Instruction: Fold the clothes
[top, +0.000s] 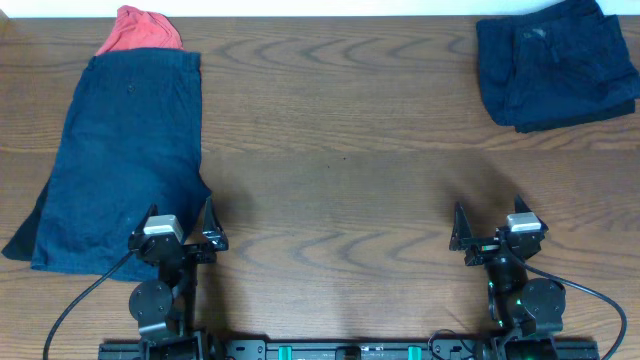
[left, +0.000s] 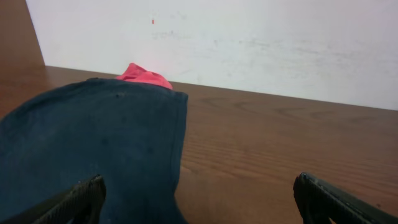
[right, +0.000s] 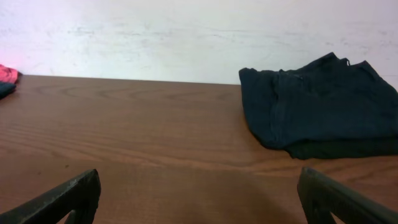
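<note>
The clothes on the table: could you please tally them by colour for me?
Dark blue: 2, the spread-out garment and the folded garment
Red: 1, the red garment
Total: 3

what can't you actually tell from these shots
Red cloth: in the overhead and left wrist views it lies mostly under the blue garment, so its type is unclear.
Folded dark garment: its own folds hide what it is, and the right wrist view crops its right side.
Near end of the blue garment: cut off by the bottom edge of the left wrist view.
</note>
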